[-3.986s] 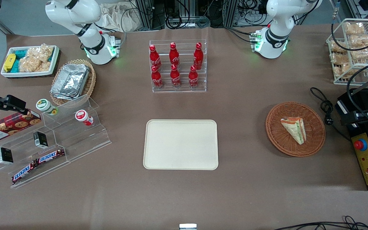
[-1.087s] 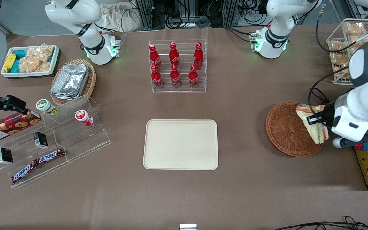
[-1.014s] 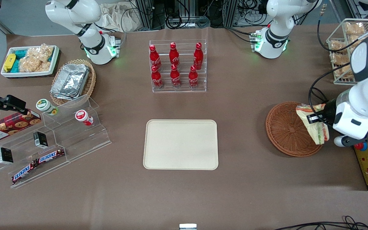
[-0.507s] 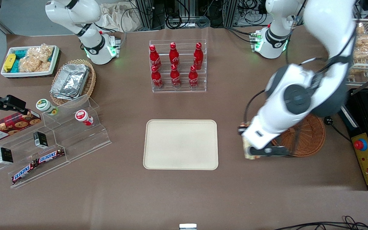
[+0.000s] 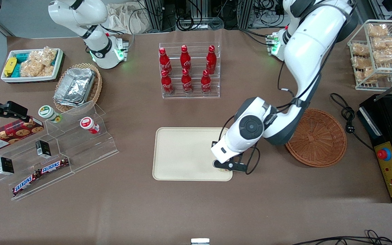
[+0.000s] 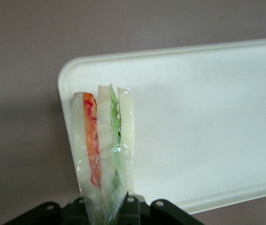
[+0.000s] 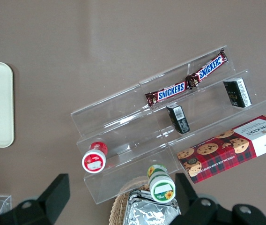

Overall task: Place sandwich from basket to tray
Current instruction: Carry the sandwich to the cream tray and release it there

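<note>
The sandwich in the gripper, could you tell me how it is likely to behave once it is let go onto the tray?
The sandwich, held by the gripper above the tray, is narrow and on edge, but it will probably stay standing. Its clear wrap looks smooth, perhaps slippery. The soft bread layers likely squash easily.

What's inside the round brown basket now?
Nothing shows inside the basket; only bare wicker, though the arm covers one edge. The sandwich is in the hand, hanging over a corner of the tray.
</note>
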`<state>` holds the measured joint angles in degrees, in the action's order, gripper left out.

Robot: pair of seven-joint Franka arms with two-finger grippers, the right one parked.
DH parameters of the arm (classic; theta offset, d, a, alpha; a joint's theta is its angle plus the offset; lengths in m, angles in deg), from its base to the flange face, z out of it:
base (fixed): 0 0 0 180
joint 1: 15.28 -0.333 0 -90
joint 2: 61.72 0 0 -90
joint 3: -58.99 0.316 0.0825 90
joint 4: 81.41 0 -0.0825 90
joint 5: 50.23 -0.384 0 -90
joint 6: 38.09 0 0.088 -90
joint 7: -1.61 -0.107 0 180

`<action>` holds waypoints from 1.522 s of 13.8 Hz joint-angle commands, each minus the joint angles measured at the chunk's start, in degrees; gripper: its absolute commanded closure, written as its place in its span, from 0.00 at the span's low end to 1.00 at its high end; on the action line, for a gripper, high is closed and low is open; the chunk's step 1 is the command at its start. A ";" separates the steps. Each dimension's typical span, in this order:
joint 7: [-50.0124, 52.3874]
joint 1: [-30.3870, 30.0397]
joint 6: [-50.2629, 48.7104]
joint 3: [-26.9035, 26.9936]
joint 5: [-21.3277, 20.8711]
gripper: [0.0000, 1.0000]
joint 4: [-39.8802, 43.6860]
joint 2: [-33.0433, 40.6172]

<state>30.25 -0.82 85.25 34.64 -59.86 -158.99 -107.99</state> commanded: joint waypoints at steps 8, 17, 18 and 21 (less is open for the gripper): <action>8.45 2.51 -3.70 2.55 -0.91 0.01 2.95 -0.49; 2.23 -10.83 -26.29 2.29 0.23 0.01 6.03 19.45; -1.36 -13.29 -29.01 2.20 0.23 0.01 6.03 21.38; -12.70 -20.41 -35.08 2.38 0.23 0.01 6.03 26.66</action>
<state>23.19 -17.31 52.46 37.37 -59.87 -150.48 -85.09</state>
